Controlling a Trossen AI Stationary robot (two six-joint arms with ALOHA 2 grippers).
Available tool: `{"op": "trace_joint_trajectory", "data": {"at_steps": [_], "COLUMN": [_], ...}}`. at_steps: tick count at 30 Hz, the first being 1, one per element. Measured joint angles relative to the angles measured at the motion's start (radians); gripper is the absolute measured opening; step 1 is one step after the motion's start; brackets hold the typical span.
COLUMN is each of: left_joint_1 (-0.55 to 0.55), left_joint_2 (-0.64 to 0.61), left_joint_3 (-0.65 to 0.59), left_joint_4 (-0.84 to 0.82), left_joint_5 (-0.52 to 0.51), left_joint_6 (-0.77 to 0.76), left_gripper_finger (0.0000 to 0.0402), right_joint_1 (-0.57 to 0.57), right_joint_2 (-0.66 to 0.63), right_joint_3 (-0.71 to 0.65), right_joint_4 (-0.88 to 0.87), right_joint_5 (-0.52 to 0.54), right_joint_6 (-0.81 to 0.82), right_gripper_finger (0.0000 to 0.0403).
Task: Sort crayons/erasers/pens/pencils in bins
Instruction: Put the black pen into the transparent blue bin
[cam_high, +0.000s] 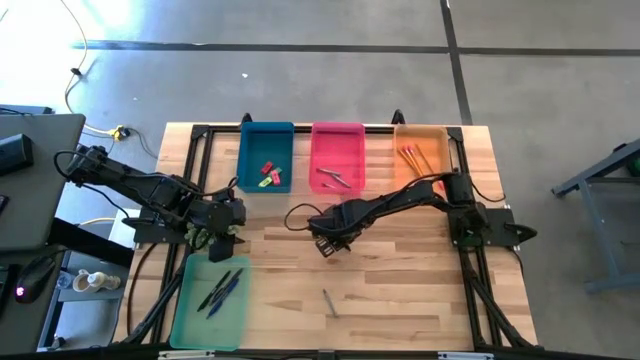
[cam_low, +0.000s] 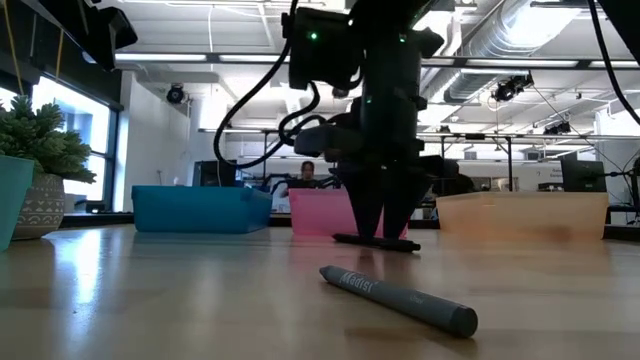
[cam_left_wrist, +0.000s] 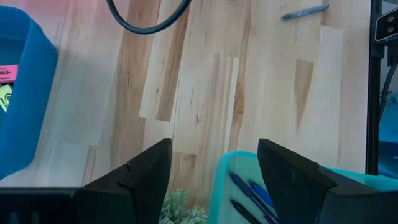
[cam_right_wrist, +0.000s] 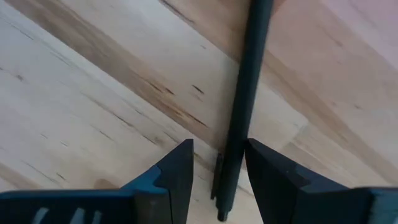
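Observation:
My right gripper (cam_high: 330, 247) is low over the middle of the table, fingers pointing down. It is open, with one finger on either side of a black pen (cam_right_wrist: 245, 93) that lies flat on the wood, near the pen's end. The pen also shows in the low view (cam_low: 375, 241). A grey crayon (cam_high: 329, 302) lies loose on the table nearer the front edge. My left gripper (cam_high: 225, 240) is open and empty above the far edge of the green bin (cam_high: 190, 320), which holds pens (cam_high: 222, 290). My right gripper's fingers (cam_right_wrist: 267, 171) stand across the pen near its end (cam_right_wrist: 231, 180), pointing down from above. A gap shows between the pen and one finger. I cannot tell whether the other finger touches it. The pen lies flat on the table.
Along the far edge stand the blue bin (cam_high: 265, 140) with erasers (cam_high: 270, 175), the pink bin (cam_high: 337, 140) with crayons (cam_high: 333, 177) and the orange bin (cam_high: 420, 135) with pencils (cam_high: 415, 157). A small green plant (cam_left_wrist: 177, 205) sits under my left gripper. Bare wood lies around the loose crayon.

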Motion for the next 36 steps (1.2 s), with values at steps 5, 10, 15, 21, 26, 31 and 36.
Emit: {"op": "trace_joint_trajectory", "data": {"at_steps": [5,10,15,21,26,31,36], "left_joint_1": [0.000,0.000,0.000,0.000,0.000,0.000,-0.004], "left_joint_2": [0.000,0.000,0.000,0.000,0.000,0.000,0.000], "left_joint_3": [0.000,0.000,0.000,0.000,0.000,0.000,0.000], "left_joint_4": [0.001,0.002,0.003,0.003,0.003,0.002,0.001], "left_joint_5": [0.000,-0.001,-0.008,-0.024,-0.022,-0.004,0.018], "left_joint_6": [0.000,0.000,0.000,0.000,0.000,0.000,0.000], "left_gripper_finger": [0.0225,0.0225,0.0225,0.0225,0.0225,0.0225,0.0225], "right_joint_1": [0.000,-0.002,-0.002,-0.002,-0.002,0.009,0.032], "right_joint_2": [-0.002,-0.002,-0.002,-0.002,-0.002,-0.002,-0.001], "right_joint_3": [-0.022,-0.022,-0.022,-0.022,-0.023,-0.022,-0.022], "right_joint_4": [0.015,-0.005,-0.098,-0.144,-0.143,-0.135,-0.131], "right_joint_5": [0.016,0.029,0.038,0.049,0.050,0.050,0.061], "right_joint_6": [0.050,0.091,0.115,0.108,0.079,0.055,0.038], "right_gripper_finger": [0.0133,0.0103,0.0055,0.0015,0.0010,0.0009,0.0008]}}
